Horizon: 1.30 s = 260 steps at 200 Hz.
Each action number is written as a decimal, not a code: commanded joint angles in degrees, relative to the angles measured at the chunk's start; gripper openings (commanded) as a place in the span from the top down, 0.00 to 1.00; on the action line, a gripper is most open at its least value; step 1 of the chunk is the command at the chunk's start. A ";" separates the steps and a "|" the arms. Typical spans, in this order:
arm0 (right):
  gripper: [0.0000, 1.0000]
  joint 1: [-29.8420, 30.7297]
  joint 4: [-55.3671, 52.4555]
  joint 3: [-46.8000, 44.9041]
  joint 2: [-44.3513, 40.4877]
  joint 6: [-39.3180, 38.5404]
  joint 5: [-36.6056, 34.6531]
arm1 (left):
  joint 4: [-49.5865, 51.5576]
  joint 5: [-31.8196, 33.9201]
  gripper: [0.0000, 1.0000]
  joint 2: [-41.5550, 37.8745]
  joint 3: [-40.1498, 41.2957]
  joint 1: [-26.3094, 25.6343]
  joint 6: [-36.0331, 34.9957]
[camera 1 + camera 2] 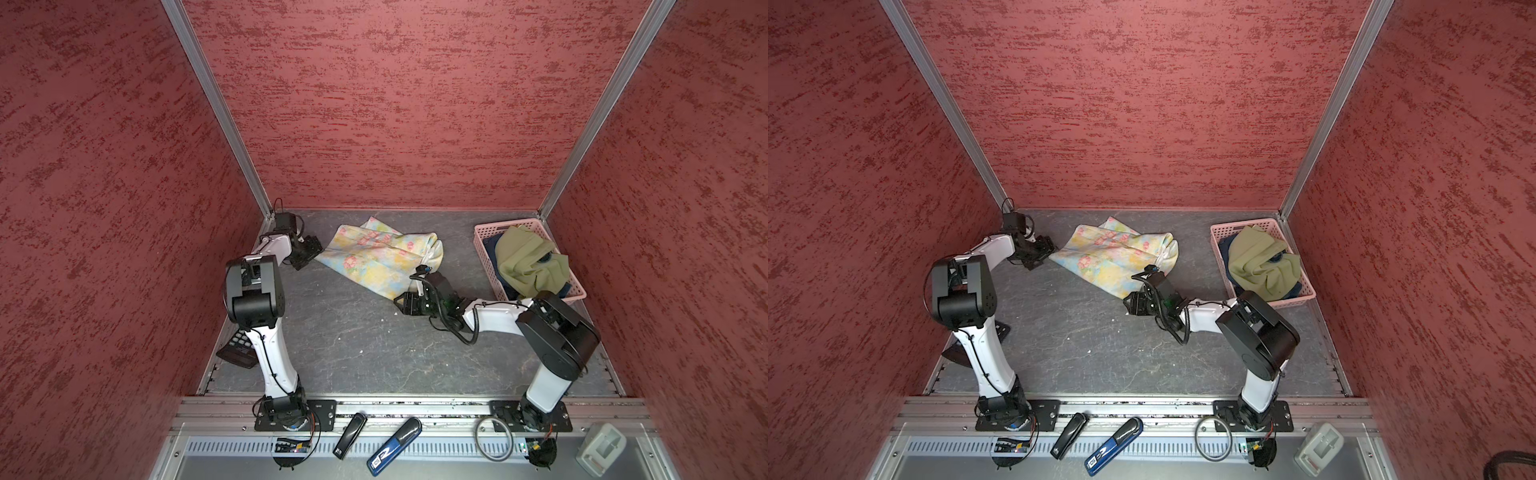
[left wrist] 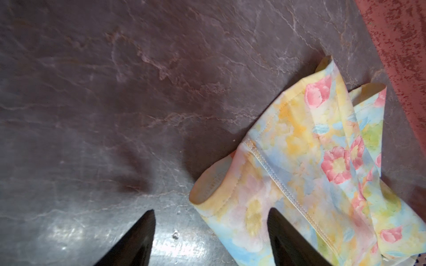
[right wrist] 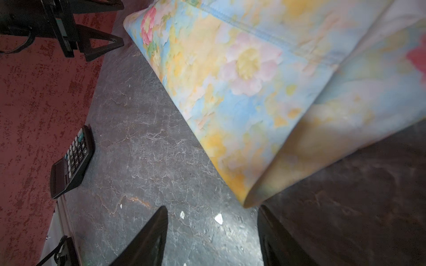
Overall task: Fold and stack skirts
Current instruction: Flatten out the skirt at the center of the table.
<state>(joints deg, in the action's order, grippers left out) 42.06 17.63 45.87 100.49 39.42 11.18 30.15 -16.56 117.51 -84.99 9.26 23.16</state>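
Observation:
The pastel floral skirt (image 1: 374,259) (image 1: 1108,259) lies crumpled at the back middle of the dark table. My left gripper (image 1: 309,251) (image 2: 211,210) is open at its left corner, low over the table; that folded corner (image 2: 230,207) lies between the fingers. My right gripper (image 1: 402,301) (image 3: 213,207) is open at the skirt's near right corner (image 3: 251,198), whose tip sits just ahead of one finger. The olive-green skirt (image 1: 528,262) (image 1: 1258,262) is heaped in the pink basket, with dark-blue denim (image 1: 493,253) (image 1: 1225,251) under it.
The pink basket (image 1: 482,232) (image 1: 1217,237) stands in the back right corner. A black calculator (image 1: 239,349) (image 3: 71,161) lies by the left wall. Red walls close three sides. Two staplers (image 1: 351,434), a cable ring (image 1: 494,442) and a grey holder (image 1: 600,453) lie on the front rail.

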 commanded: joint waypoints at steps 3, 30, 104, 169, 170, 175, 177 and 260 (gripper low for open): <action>0.38 0.04 3.27 -1.05 0.61 2.31 -1.43 | -1.73 -1.56 0.29 1.20 0.18 -0.07 0.05; 0.38 0.04 3.82 -1.09 1.41 2.42 -1.68 | -2.78 -2.62 0.45 2.00 0.04 -0.64 -0.05; 0.40 -0.06 16.35 0.32 8.35 0.23 -2.39 | -5.16 -4.63 0.93 4.07 -1.76 -2.12 -0.39; 1.00 -0.06 18.65 0.85 7.26 -3.91 -4.28 | -5.52 -4.98 1.00 2.07 -2.08 -2.40 -0.12; 1.00 -0.10 18.57 0.82 7.13 -4.00 -4.44 | -5.53 -4.98 1.00 2.00 -2.10 -2.40 -0.12; 1.00 -0.12 17.80 0.91 6.23 -4.36 -5.01 | -5.34 -4.95 1.00 1.73 -2.31 -2.40 -0.13; 1.00 -0.11 17.31 1.03 5.93 -4.53 -5.22 | -5.23 -4.97 1.00 1.62 -2.40 -2.40 -0.13; 1.00 -9.99 -17.75 18.95 -15.79 -10.50 0.41 | 4.28 -5.59 1.00 -10.39 -13.72 -2.30 -0.06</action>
<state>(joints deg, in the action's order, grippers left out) 35.94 13.45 56.51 90.17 31.99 9.43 31.00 -21.30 113.36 -93.47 7.27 23.57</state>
